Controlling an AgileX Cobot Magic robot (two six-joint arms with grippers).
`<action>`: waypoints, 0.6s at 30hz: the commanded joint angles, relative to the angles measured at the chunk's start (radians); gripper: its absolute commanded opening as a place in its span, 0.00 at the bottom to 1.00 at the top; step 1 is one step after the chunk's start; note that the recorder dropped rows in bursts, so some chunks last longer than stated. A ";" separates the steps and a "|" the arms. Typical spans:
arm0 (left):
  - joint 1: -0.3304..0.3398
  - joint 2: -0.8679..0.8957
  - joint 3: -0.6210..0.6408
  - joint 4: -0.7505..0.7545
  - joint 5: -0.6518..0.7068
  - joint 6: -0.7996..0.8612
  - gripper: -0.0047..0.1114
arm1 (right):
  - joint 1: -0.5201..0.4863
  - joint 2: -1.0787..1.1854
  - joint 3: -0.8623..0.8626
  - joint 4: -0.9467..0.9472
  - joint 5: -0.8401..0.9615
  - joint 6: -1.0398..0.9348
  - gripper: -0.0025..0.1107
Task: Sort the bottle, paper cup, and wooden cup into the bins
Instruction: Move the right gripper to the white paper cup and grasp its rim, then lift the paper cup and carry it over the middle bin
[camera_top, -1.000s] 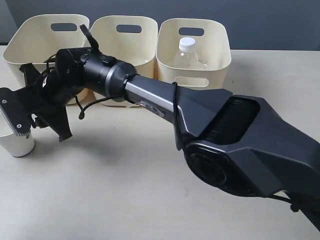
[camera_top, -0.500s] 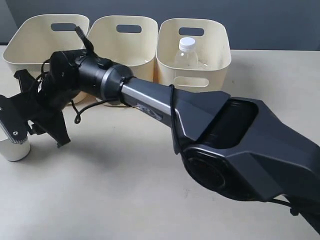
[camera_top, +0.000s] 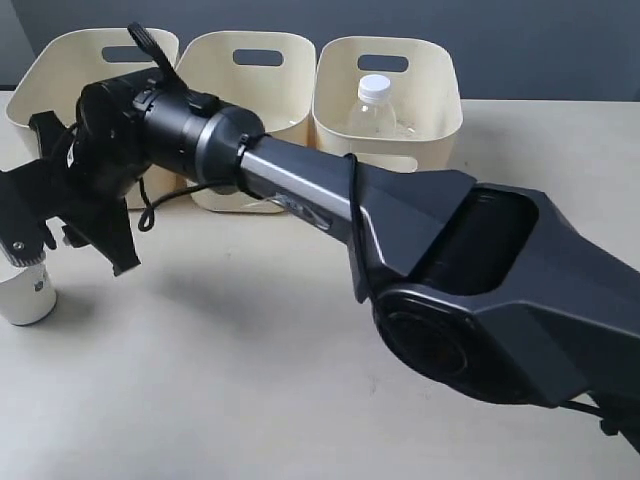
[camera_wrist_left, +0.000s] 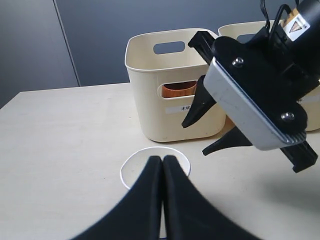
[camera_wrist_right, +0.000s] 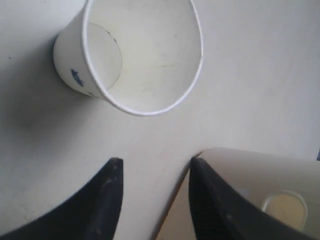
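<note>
Beige table (camera_top: 250, 380); 1 long black right arm (camera_top: 420, 260) reaching across it to the far left; 3 cream plastic bins (camera_top: 255, 70) with rounded corners in a row at the rear. 1 clear bottle (camera_top: 372, 108) with white cap upright, long axis vertical, in the rightmost bin; 1 reddish-brown wooden cup (camera_wrist_left: 178, 90) seen through the leftmost bin's handle cut-out. 1 white tapered paper cup (camera_top: 26, 290) upright on the table, mouth up, below the right gripper (camera_wrist_right: 152, 192), whose jaws are apart and empty; left gripper (camera_wrist_left: 162, 162) fingers pressed together over the cup's rim.
</note>
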 joint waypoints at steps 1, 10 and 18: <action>-0.005 -0.005 0.002 0.001 -0.013 0.000 0.04 | 0.024 -0.012 -0.002 -0.016 0.026 -0.019 0.39; -0.005 -0.005 0.002 0.001 -0.013 0.000 0.04 | 0.061 -0.018 -0.002 -0.052 0.025 -0.027 0.39; -0.005 -0.005 0.002 0.001 -0.013 0.000 0.04 | 0.070 -0.020 -0.002 0.011 0.028 -0.084 0.36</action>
